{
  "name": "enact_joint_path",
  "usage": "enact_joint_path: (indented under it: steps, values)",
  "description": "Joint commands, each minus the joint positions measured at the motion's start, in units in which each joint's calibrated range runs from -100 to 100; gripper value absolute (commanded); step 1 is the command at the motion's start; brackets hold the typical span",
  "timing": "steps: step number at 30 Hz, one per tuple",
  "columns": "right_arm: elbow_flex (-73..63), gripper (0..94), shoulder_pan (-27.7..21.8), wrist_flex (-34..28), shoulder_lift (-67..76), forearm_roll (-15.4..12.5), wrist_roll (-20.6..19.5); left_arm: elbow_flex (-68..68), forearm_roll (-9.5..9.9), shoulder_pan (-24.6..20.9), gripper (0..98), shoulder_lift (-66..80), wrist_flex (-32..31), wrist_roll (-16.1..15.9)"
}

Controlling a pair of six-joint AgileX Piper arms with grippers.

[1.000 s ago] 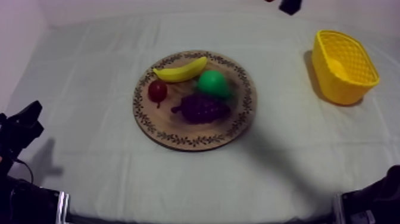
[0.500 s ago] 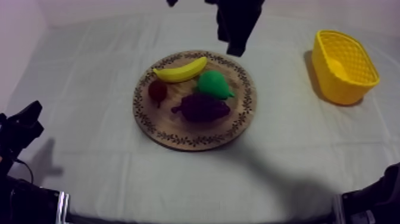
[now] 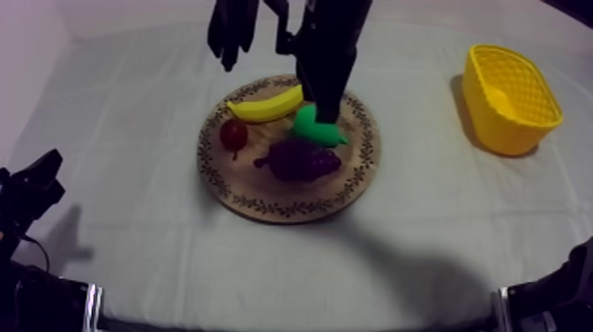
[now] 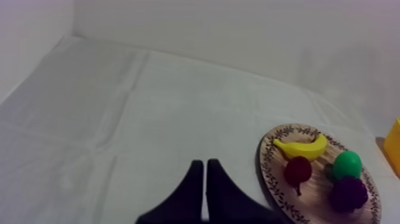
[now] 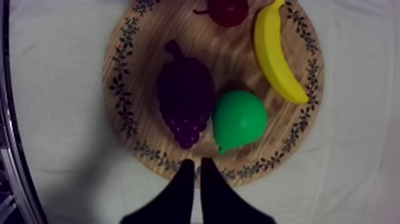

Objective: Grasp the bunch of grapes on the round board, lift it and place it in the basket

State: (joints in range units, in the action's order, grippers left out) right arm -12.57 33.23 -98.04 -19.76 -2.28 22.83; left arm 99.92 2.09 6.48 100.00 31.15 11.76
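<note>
Right gripper [image 5: 196, 163] hovers over the board's [image 5: 121, 83] rim, closed and empty, lining up for the grapes [image 5: 186, 98] I guess.

On one wooden board [image 3: 284, 210] are counted one banana [image 3: 265, 107], one pear [image 5: 239, 119], one bunch of grapes [image 3: 300, 161], one small red fruit [image 3: 233, 134]; apart from it, one yellow basket [image 3: 491, 119]

Light dim, diffuse, shadow edges soft. Grey-white cloth-covered surface [image 3: 132, 177] carries a broad faint shadow on the camera side of the round wooden board with patterned rim [image 3: 251, 185]. Yellow lattice-walled basket [image 3: 499, 128] throws a short shadow boardward. Top view's left corners tint pinkish.
</note>
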Motion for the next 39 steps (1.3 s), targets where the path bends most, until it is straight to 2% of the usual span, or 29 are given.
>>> enact_joint_path:
  steps: [1, 9, 11, 13, 19, 39]
  values:
    - [0.11, 14.4, 0.19, 0.82, -0.24, 0.15, 0.09, -0.03, 0.03, 0.0, 0.1, 0.0, -0.03, -0.01]
    - [1.97, 72.2, 0.12, 6.57, -1.2, -0.01, -0.48, -0.03, 0.03, 0.0, 0.1, 0.0, -0.03, -0.01]
    - [2.48, 81.8, 0.11, 8.09, -1.51, 0.12, -0.69, -0.03, 0.03, 0.0, 0.1, 0.0, -0.03, -0.01]
    - [2.96, 86.9, 0.19, 9.14, -1.84, 0.33, -0.78, -0.03, 0.03, 0.0, 0.1, 0.0, -0.03, -0.01]
    - [5.17, 91.4, 0.29, 10.37, -2.82, 0.29, -0.1, -0.03, 0.03, 0.0, 0.1, 0.0, -0.03, -0.01]
    - [5.43, 92.2, -0.17, 10.93, -13.8, -0.57, 3.08, -0.03, 0.03, 0.0, 0.1, 0.0, -0.03, -0.01]
